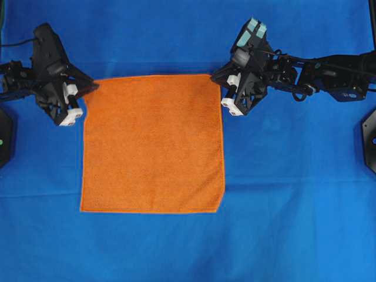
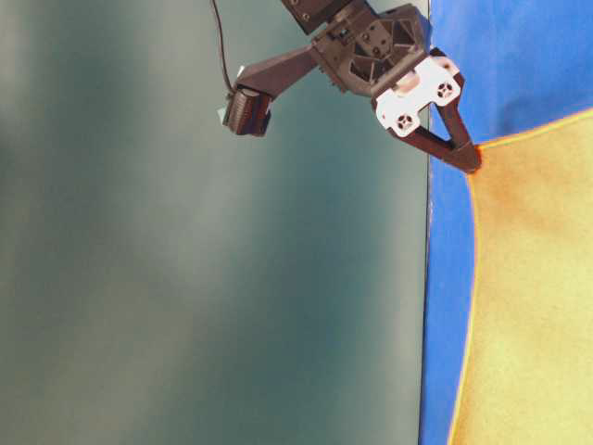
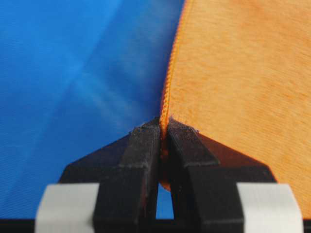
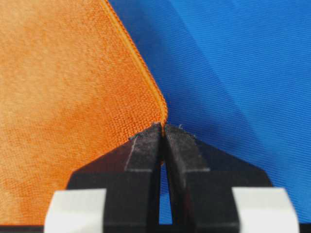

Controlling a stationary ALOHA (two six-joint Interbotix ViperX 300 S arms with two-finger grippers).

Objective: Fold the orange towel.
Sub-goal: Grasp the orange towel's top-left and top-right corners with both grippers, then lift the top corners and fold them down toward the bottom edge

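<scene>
- The blue cloth (image 1: pixel 294 176) covers the surface, giving the work a plain backing.
- The orange towel (image 1: pixel 153 144) lies spread flat in the middle of it, unfolded, with two far corners held, likely so they can be carried over together for the first fold.
- The left gripper (image 1: pixel 89 88) has its fingers (image 3: pixel 143 145) pinched tight on the towel's far-left corner.
- The right gripper (image 1: pixel 218 76) has its fingers (image 4: pixel 146 145) clamped on the far-right corner.

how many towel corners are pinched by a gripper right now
2. The left gripper is shut on the orange towel's top-left corner, the right gripper on its top-right corner. Both bottom corners lie free on the blue cloth.
</scene>
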